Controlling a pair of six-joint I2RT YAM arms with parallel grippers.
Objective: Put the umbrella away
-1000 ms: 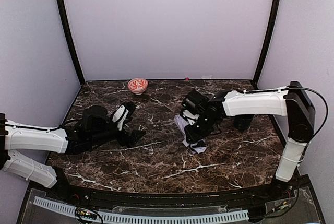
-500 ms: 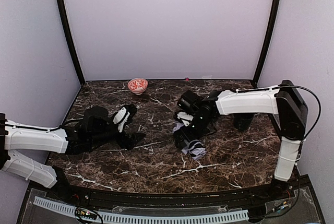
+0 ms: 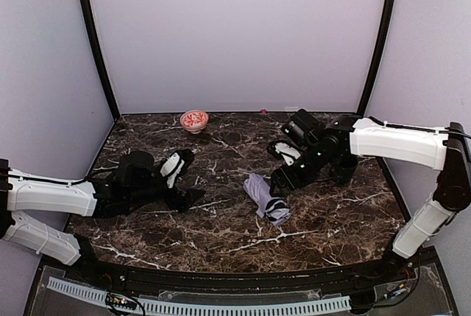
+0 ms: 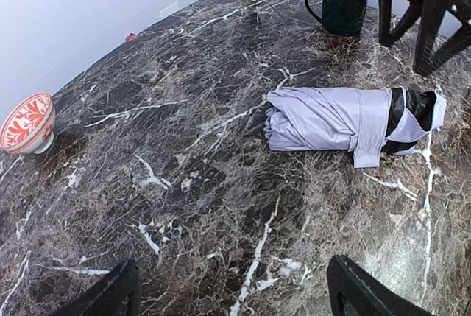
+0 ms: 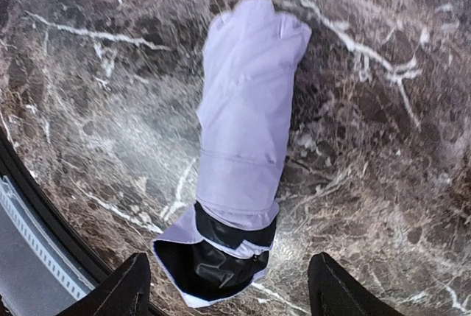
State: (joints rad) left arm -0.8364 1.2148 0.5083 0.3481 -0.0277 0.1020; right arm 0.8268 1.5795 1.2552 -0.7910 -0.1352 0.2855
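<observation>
Near left, low over the table: left gripper, fingers spread, gripping nothing. Centre, flat on the marble: folded umbrella, touching neither gripper. Just beyond it, right gripper, likewise spread wide and empty. Farther back, mug, then bowl.

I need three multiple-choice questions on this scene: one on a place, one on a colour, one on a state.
1. Where does the umbrella lie?
A. inside the bowl
B. flat on the table
C. held in the air

2. What colour is the mug?
A. dark green
B. yellow
C. white

3. How is the right pincer?
A. shut on the umbrella
B. shut on the mug
C. open, holding nothing

Key: 1 B, it rests folded on the marble; 2 A, the left wrist view shows it; 3 C, its fingers stand apart, off the umbrella.
</observation>
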